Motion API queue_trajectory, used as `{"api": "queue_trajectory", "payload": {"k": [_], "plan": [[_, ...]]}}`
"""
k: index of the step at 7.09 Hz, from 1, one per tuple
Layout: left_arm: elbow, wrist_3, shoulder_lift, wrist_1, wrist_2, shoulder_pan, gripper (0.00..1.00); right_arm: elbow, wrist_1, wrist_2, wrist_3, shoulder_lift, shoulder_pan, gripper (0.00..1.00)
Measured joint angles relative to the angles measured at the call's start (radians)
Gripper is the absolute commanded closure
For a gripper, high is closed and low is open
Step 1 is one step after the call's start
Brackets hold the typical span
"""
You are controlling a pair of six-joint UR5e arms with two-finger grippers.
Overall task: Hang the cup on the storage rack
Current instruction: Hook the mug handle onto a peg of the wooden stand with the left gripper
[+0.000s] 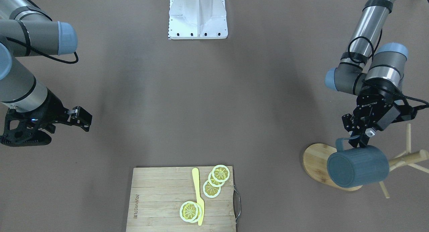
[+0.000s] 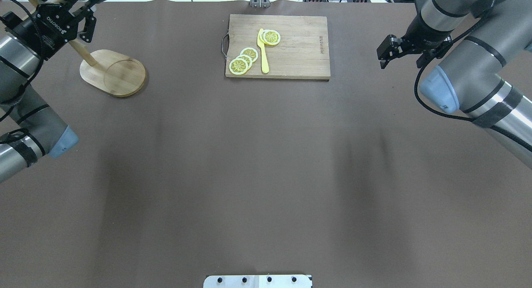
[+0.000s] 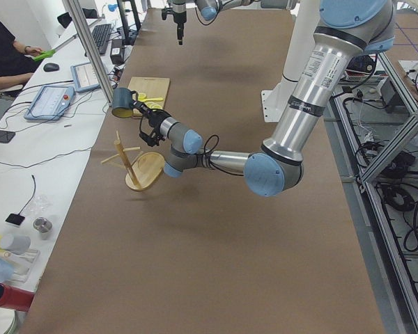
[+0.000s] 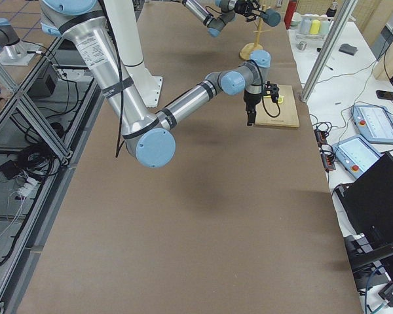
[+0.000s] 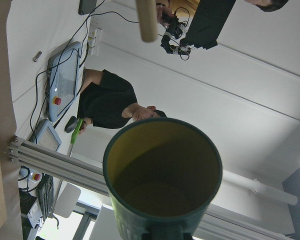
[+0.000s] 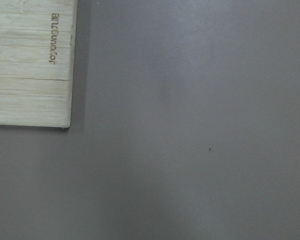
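Half done at a guess: with left gripper (image 1: pixel 357 143) clamped on handle of cup (image 1: pixel 357 166), aloft on its side over storage rack (image 1: pixel 313 158) base at 9 o'clock of post (image 1: pixel 407 157), roll handle loop from 11 o'clock toward bare peg (image 1: pixel 408 135), slide on, then release; right gripper (image 1: pixel 80 117) idle, finger state unreadable.

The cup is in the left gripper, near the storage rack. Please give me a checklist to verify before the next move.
1. Grasp: left gripper shut on the cup: ok.
2. Clearance: cup held above the storage rack, not touching it: ok.
3. Alignment: handle lined up with a peg: cannot tell.
4. Storage rack standing upright: ok.
5. The right gripper is far from the rack: ok.
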Motion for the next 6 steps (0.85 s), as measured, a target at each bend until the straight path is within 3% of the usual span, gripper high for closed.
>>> {"api": "queue_trajectory", "payload": {"k": [6], "plan": [[0.016, -0.069, 0.071, -0.026, 0.003, -0.006, 1.0, 0.003, 0.0, -0.015, 0.0, 0.0, -0.01, 0.0]]}}
